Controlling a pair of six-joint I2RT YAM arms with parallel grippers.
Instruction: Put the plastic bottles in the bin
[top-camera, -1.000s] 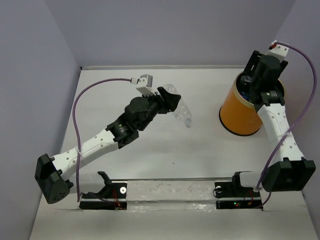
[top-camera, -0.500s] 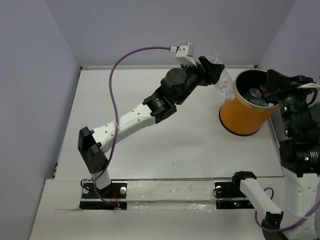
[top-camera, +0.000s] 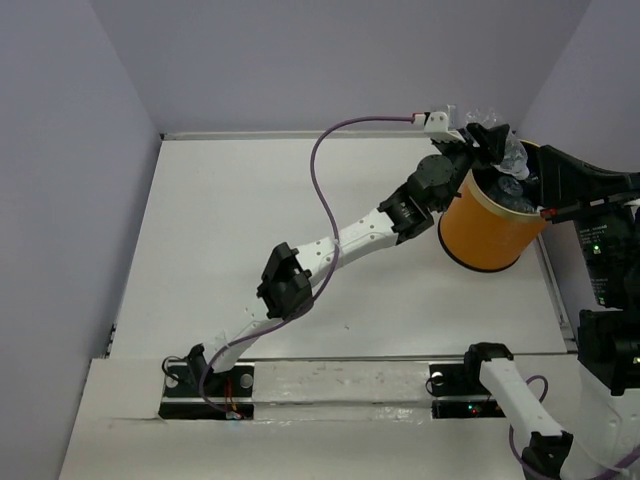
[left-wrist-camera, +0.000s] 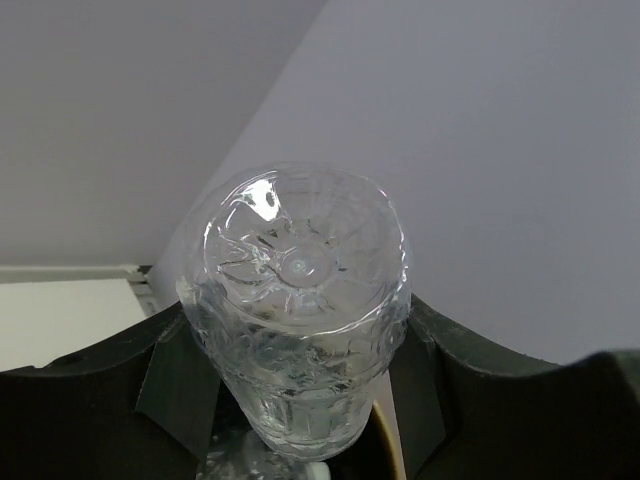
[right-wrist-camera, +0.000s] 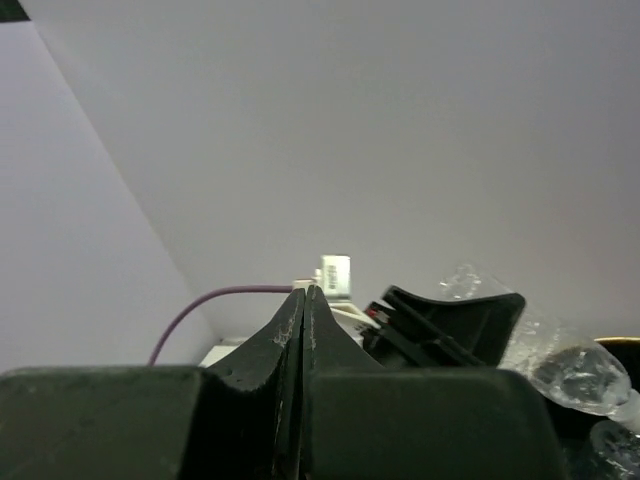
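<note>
The orange bin (top-camera: 487, 235) stands at the table's far right. Over its mouth my left gripper (top-camera: 492, 142) is shut on a clear plastic bottle (top-camera: 508, 157). In the left wrist view that bottle (left-wrist-camera: 300, 300) shows its base towards the camera, pinched between the black fingers (left-wrist-camera: 175, 390) of the left gripper (left-wrist-camera: 300, 345). Another bottle's white cap (left-wrist-camera: 315, 470) and the bin's pale rim (left-wrist-camera: 392, 445) lie below. Other bottles (top-camera: 512, 190) lie inside the bin. My right gripper (top-camera: 550, 168) hangs shut and holding nothing by the bin's right rim; its fingertips (right-wrist-camera: 303, 292) meet.
The pale purple back wall (top-camera: 330, 60) and right wall (top-camera: 590, 70) stand close behind the bin. The left arm (top-camera: 340, 240) stretches diagonally across the white table (top-camera: 230, 220). The left arm's purple cable (top-camera: 330, 160) loops above it.
The left arm has carried the bottle from mid-table rightwards to above the bin. The right gripper has pulled back out of the bin's mouth to its right and shut.
</note>
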